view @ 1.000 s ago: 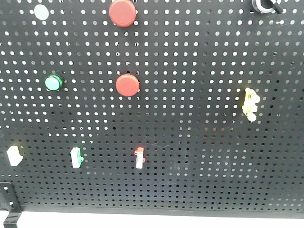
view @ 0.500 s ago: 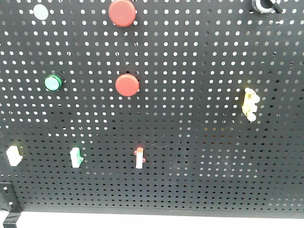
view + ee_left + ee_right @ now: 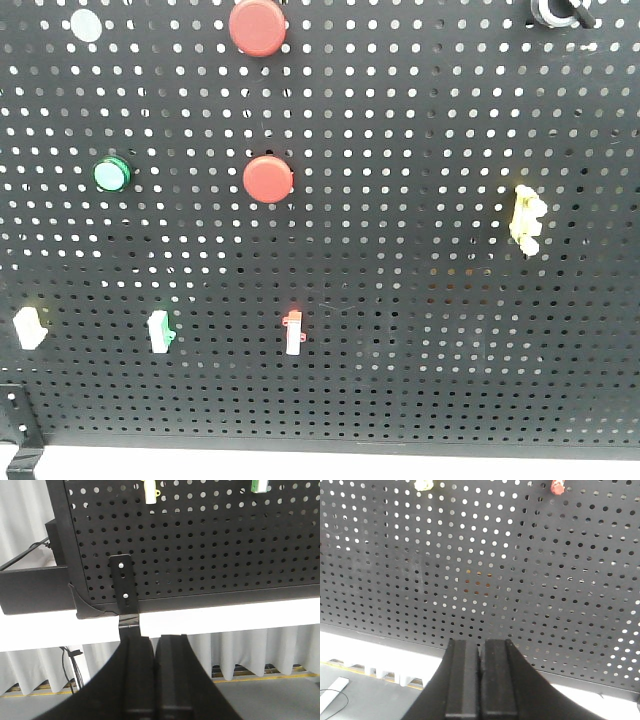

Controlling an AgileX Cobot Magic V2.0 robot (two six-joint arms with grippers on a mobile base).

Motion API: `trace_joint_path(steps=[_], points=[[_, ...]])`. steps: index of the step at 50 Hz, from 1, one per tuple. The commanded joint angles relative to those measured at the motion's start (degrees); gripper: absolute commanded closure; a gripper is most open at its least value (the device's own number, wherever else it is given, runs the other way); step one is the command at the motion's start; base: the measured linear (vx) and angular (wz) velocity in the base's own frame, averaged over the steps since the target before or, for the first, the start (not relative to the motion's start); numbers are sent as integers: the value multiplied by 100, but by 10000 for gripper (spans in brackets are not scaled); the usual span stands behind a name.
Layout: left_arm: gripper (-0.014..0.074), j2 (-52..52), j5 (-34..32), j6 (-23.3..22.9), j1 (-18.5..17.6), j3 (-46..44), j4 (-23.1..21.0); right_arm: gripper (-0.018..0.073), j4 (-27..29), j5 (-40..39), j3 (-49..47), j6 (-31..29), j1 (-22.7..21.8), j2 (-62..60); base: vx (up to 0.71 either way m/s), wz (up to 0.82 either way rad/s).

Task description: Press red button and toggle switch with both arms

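Note:
In the front view the larger red button (image 3: 257, 26) sits at the top edge of the black pegboard (image 3: 420, 330). A smaller red button (image 3: 268, 179) is below it and a green button (image 3: 111, 174) is to the left. Small switches stand on the board: white (image 3: 28, 327), green-and-white (image 3: 160, 331), red-and-white (image 3: 293, 331) and yellow (image 3: 526, 218). Neither arm shows in the front view. My left gripper (image 3: 155, 639) is shut and empty below the board's bottom left corner. My right gripper (image 3: 482, 642) is shut and empty below the board's lower edge.
A black bracket (image 3: 123, 587) is bolted at the board's lower left. A pale switch (image 3: 151, 490) and a green one (image 3: 259, 485) show at the top of the left wrist view, and a red switch (image 3: 558, 487) at the top of the right. A black knob (image 3: 560, 10) is top right.

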Motion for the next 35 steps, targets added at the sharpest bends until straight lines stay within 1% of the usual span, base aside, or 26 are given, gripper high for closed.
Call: trace_joint_path(steps=[1, 6, 11, 14, 20, 24, 26, 28, 31, 34, 35], points=[[595, -95, -479, -46, 23, 191, 9, 562, -59, -466, -139, -26, -23, 97, 0, 0], [595, -95, -479, -46, 23, 191, 9, 562, -33, -499, -111, 14, -23, 97, 0, 0], [595, -95, -479, -46, 23, 191, 9, 562, 349, -942, 383, 331, -23, 97, 0, 0], [595, -95, -479, -46, 23, 191, 9, 562, 480, -1464, 935, 454, -23, 97, 0, 0], [595, -95, -479, -46, 23, 191, 9, 562, 353, -2861, 2270, 485, -23, 97, 0, 0], [595, -95, -479, -46, 23, 191, 9, 562, 353, -3516, 2834, 394, -23, 97, 0, 0], [595, -95, -479, -46, 23, 191, 9, 562, 360, -3678, 3051, 378, -40, 97, 0, 0], [595, -95, -479, -46, 23, 191, 9, 562, 388, -3757, 3136, 384, -116, 97, 0, 0], [595, -95, -479, -46, 23, 191, 9, 562, 499, -3596, 3117, 384, -357, 97, 0, 0], [595, -95, -479, -46, 23, 191, 9, 562, 505, -3665, 3123, 384, -666, 97, 0, 0], [595, -95, -479, -46, 23, 191, 9, 562, 487, -3663, 3123, 384, -862, 97, 0, 0]])
